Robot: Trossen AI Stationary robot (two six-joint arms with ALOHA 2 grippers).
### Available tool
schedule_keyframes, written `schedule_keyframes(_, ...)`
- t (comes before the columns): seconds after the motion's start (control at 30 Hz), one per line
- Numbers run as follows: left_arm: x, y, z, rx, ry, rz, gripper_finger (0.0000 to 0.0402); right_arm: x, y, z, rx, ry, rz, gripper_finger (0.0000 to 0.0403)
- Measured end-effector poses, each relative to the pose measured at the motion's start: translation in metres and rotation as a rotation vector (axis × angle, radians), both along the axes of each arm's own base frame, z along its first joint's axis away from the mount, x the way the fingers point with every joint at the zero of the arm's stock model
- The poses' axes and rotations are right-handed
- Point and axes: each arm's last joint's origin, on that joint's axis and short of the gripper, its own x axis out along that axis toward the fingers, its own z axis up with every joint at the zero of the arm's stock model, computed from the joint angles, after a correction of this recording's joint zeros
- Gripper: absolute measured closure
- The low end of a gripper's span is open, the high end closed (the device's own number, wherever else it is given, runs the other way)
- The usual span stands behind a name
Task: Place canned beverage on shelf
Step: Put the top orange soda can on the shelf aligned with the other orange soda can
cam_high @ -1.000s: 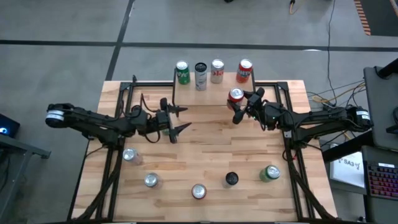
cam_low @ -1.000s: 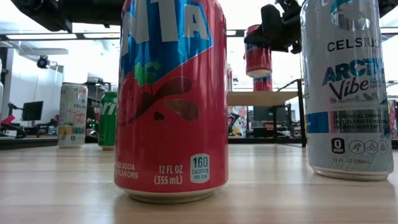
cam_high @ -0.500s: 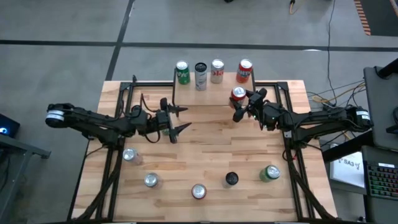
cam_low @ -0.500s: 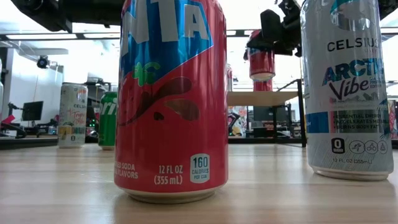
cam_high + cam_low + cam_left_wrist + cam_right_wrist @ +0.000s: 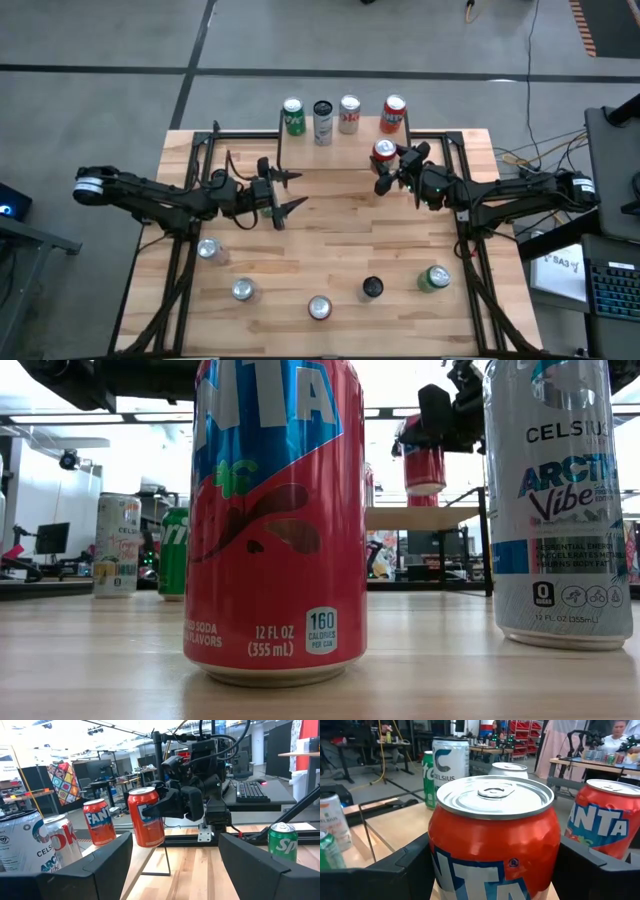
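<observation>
My right gripper [image 5: 392,168] is shut on a red Fanta can [image 5: 382,152] at the table's far middle. It holds the can in the air, above the level of the shelf's light wood board [image 5: 420,517]. On the shelf stand a green can [image 5: 293,115], a Celsius can [image 5: 322,120], a white can [image 5: 349,113] and another red Fanta can [image 5: 393,113]. Left of the middle, my left gripper [image 5: 290,193] hovers open and level with nothing between its fingers, pointing toward the held can [image 5: 146,817]. My right gripper pinches the red can's side wall [image 5: 437,855] between its two fingers [image 5: 405,865], one on each side of the can's body below the top rim. The fingers come in level from the table's right. The can stands upright with its top up, lifted clear.
Several cans stand on the table's near half: silver ones [image 5: 208,249] [image 5: 243,290] [image 5: 319,307], a black one [image 5: 372,288] and a green one [image 5: 434,278]. Black frame rails [image 5: 190,200] run along both table sides. A keyboard [image 5: 612,290] lies off the right edge.
My right gripper has turned a little at the wrist and carried the red can slightly to the right and a little down. The can stays upright and clear of everything.
</observation>
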Motion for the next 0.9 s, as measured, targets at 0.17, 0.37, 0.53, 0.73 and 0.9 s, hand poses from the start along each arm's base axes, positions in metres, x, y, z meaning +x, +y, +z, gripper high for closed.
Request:
schedule_keyframes(0.17,0.0,0.0,0.0,0.0,0.0,0.0,0.0121,-0.001,-0.003,-0.001,-0.006,0.009,-0.031,0.0112)
schedule_keyframes(0.37,0.0,0.0,0.0,0.01,0.002,0.002,0.0121,-0.004,-0.008,-0.001,0.016,-0.022,-0.132,0.0112)
schedule_keyframes(0.53,0.0,0.0,0.0,0.014,0.0,0.002,0.0121,-0.006,-0.012,-0.005,0.026,-0.019,-0.151,0.0112)
schedule_keyframes(0.73,0.0,0.0,0.001,0.014,-0.001,0.003,0.0121,-0.008,-0.015,-0.01,0.036,-0.012,-0.171,0.0112)
schedule_keyframes(0.9,0.0,0.0,0.001,0.014,-0.002,0.003,0.0121,-0.01,-0.019,-0.013,0.051,-0.017,-0.189,0.0112)
